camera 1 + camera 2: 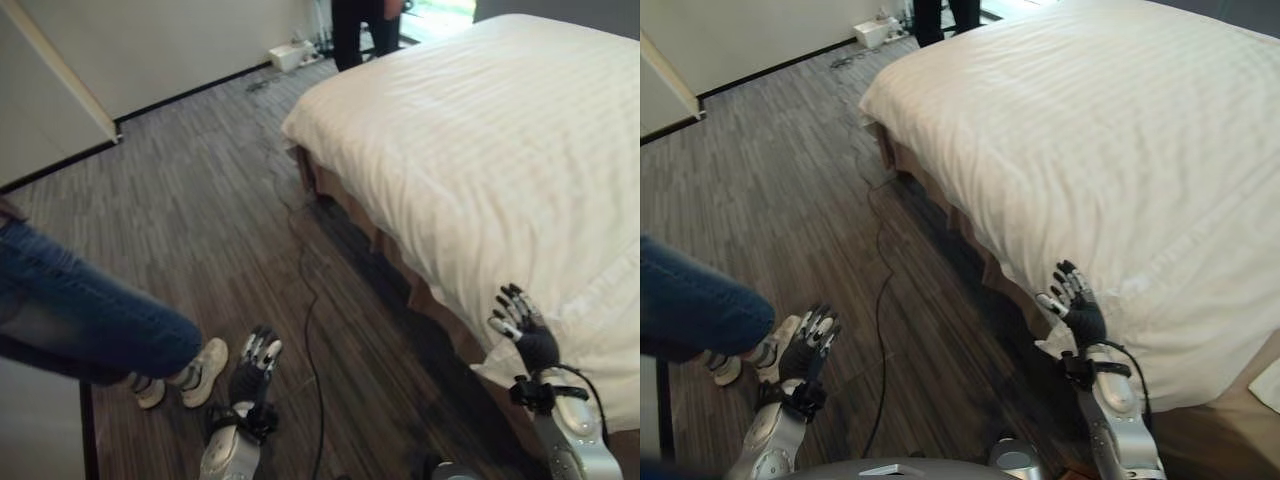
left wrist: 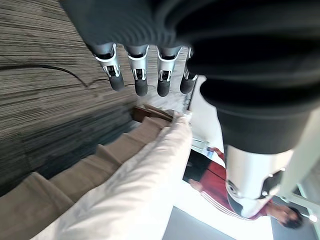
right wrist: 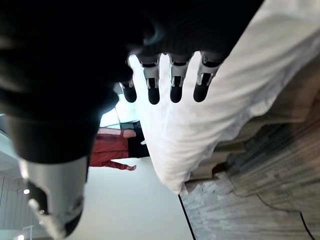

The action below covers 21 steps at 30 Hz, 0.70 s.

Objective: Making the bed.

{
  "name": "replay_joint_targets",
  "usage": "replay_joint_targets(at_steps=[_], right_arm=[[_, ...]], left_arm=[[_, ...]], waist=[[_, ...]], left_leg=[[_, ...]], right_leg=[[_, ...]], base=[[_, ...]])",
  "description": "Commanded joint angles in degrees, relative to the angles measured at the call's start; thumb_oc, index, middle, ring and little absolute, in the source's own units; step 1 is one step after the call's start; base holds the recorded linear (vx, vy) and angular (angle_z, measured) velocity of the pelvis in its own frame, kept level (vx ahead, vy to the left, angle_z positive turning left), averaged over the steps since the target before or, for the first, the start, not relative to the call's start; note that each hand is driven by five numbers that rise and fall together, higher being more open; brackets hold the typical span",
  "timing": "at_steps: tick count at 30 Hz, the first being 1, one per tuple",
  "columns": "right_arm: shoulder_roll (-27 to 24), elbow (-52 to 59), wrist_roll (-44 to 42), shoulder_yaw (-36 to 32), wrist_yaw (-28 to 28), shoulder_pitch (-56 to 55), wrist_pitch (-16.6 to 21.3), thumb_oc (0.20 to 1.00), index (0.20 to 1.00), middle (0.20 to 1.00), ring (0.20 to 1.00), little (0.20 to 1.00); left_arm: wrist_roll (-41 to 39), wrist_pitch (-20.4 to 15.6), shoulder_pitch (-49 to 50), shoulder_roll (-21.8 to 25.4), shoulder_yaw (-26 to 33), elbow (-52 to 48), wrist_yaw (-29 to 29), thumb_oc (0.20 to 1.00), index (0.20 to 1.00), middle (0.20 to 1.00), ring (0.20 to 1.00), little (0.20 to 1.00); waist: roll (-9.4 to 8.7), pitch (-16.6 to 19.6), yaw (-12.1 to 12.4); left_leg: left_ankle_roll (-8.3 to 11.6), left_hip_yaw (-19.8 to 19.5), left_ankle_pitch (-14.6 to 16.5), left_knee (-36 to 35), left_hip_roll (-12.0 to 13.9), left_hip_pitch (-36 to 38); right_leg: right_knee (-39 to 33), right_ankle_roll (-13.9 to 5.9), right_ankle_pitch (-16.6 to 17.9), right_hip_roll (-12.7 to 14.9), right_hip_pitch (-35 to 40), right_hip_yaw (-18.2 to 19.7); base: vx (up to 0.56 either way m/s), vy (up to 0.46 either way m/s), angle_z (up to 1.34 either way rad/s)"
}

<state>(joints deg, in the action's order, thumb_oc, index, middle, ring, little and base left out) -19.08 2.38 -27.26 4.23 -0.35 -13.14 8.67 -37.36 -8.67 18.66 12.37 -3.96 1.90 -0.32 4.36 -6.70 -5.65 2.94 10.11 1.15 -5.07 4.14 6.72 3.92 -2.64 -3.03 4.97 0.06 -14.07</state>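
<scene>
White duvet (image 1: 480, 150) lay smooth over bed (image 1: 940, 195); near corner untidy. Left robot hand (image 1: 255, 365), right robot hand (image 1: 1075, 300): both open, empty.

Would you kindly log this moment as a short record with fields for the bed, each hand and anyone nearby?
bed: white duvet spread over it, its edge hanging down the near side above a tan bed base
right hand: open, raised at the duvet's hanging edge, holding nothing
left hand: open, over the wooden floor, away from the bed
people: person in jeans at the robot's left; second person beyond the far corner
</scene>
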Motion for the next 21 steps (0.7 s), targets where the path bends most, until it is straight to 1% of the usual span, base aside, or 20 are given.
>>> replay_joint_targets(at_steps=[1, 2, 8, 14, 21], right_arm=[[-1.6, 1.6, 4.8, 1.4, -0.3, 3.2, 2.9, 1.0, 1.0, 1.0, 1.0, 1.0], [-2.4, 2.1, 6.8, 2.1, -0.8, 3.9, 2.8, 1.0, 1.0, 1.0, 1.0, 1.0], [-2.3, 1.7, 7.1, 4.0, 0.1, 3.6, 1.9, 1.0, 1.0, 1.0, 1.0, 1.0], [-2.7, 1.9, 7.1, 4.4, 0.4, 3.3, 1.8, 1.0, 1.0, 1.0, 1.0, 1.0], [-2.3, 1.5, 6.4, 4.1, -0.4, 4.1, 2.0, 1.0, 1.0, 1.0, 1.0, 1.0]], left_arm=[[3.8, -2.1, -0.8, 4.7, 2.0, -2.0, -0.1, 1.0, 1.0, 1.0, 1.0, 1.0], [2.7, -1.9, -1.0, 4.1, 1.8, -1.5, 0.5, 1.0, 1.0, 1.0, 1.0, 1.0], [4.0, -1.9, -1.1, 4.7, 1.5, -2.0, 0.6, 1.0, 1.0, 1.0, 1.0, 1.0], [3.7, -2.2, -1.2, 4.1, 1.6, -1.9, 1.0, 1.0, 1.0, 1.0, 1.0, 1.0], [3.6, -2.2, -1.4, 4.2, 1.0, -2.2, 1.0, 1.0, 1.0, 1.0, 1.0, 1.0]], waist=[[-3.91, 2.3, 0.3], [-4.22, 2.3, 0.6], [-4.97, 2.4, 0.7], [-5.32, 2.8, 0.8], [-5.28, 2.7, 0.8]], left_leg=[[-0.48, -3.2, -0.2, 0.8, -0.2, -1.9], [-0.86, -3.3, -0.1, 0.6, -0.6, -1.8], [-1.52, -2.8, 0.4, 0.6, -1.0, -1.0], [-1.57, -2.2, 0.5, 0.4, -0.9, -0.4], [-1.49, -1.9, 0.5, 0.2, -0.8, -0.2]], right_leg=[[-5.0, -3.39, 1.8, 1.2, 2.7, 4.5], [-4.8, -3.67, 2.1, 1.5, 2.5, 4.8], [-4.9, -4.14, 2.4, 1.9, 2.9, 5.8], [-5.7, -4.53, 2.7, 1.8, 3.3, 6.4], [-5.9, -4.66, 2.8, 1.8, 3.4, 6.7]], base=[[-0.03, 0.113, -0.18], [-0.04, 0.102, -0.21], [0.0, 0.04, -0.07], [0.03, 0.009, -0.08], [0.01, 0.0, -0.05]])
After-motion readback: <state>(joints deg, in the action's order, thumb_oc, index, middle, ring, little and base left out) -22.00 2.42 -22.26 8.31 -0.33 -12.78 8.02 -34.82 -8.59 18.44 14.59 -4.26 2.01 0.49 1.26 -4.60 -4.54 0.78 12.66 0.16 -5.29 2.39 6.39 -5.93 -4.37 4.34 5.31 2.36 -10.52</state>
